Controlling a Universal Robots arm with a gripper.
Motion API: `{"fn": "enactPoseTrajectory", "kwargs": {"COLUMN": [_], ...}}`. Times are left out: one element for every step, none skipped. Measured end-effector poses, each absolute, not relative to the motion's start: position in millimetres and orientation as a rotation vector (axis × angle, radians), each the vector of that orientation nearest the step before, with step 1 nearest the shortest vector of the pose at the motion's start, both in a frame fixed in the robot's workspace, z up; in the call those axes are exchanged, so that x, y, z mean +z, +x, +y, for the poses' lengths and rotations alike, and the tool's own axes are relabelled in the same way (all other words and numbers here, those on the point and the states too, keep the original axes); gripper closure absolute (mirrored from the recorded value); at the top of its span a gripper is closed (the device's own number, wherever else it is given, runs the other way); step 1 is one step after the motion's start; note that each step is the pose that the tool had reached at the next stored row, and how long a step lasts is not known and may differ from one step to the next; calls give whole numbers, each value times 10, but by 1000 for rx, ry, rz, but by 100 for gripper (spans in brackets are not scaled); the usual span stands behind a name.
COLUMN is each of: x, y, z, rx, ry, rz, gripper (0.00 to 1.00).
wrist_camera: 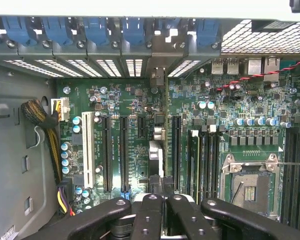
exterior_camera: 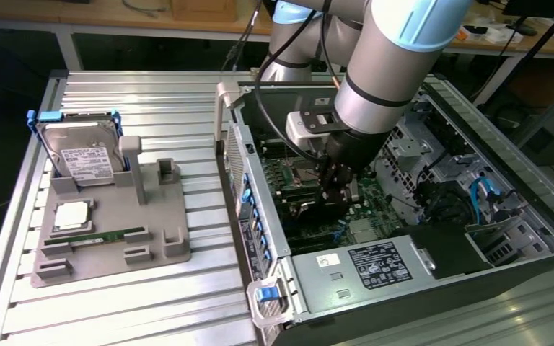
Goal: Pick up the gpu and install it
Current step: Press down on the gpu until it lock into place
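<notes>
Claw (wrist_camera: 157,200) closed down narrow, deep inside the open computer case (exterior_camera: 257,180), apparently pinching the gpu (wrist_camera: 156,155), seen edge-on in the wrist view as a thin pale strip running from between the fingers (wrist_camera: 182,210) toward the rear wall of the case. Hard to tell whether the card's edge connector is seated yet or only hovering over the motherboard (wrist_camera: 135,105). Just beside the card on either side, long black expansion slots (wrist_camera: 123,150), then a white slot (wrist_camera: 86,150) further off, and a taller row of memory sockets (wrist_camera: 202,160) toward the CPU socket (wrist_camera: 247,182). At the rear wall, a row of blue retention clips (wrist_camera: 95,27) above the perforated bracket openings. Off to one edge, a braided cable bundle (wrist_camera: 40,115). Outside the case, on the exterior view's left, a grey fixture (exterior_camera: 113,238) on the slatted table (exterior_camera: 161,303), carrying the hard drive (exterior_camera: 84,155), a processor chip (exterior_camera: 72,215) and a memory stick (exterior_camera: 109,236). Risks, as a judgement: with so narrow a hold on a thin board, easy to let it tilt or slip; a slightly skewed card likely to land beside its slot or jam at one end; bracket tip prone to catch on the rear opening instead of sliding in; pressing down while misaligned likely to bend contacts or flex the board.
</notes>
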State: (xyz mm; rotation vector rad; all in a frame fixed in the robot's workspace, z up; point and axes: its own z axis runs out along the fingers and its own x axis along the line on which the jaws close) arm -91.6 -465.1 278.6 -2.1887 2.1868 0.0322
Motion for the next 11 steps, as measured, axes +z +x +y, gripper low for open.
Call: {"fn": "enactPoseTrajectory", "kwargs": {"x": [2786, 2786, 2786, 2786, 2786, 2786, 2786, 2786, 2786, 2787, 2786], "y": [-916, -916, -916, -916, -916, -916, -916, -916, -917, -921, -943], "z": [-4651, -4651, -4651, -4651, -4651, -4651, -4651, -4651, -4651, -4651, -4651], "rx": [32, 32, 32, 32, 32, 32, 32, 32, 32, 32, 32], "ry": [-2189, -2189, -2189, -2189, -2189, -2189, -2189, -2189, -2189, -2189, -2189], "rz": [2187, 2187, 2187, 2187, 2187, 2187, 2187, 2187, 2187, 2187, 2187], "gripper": [89, 89, 89, 89, 89, 89, 89, 89, 89, 89, 89]}}
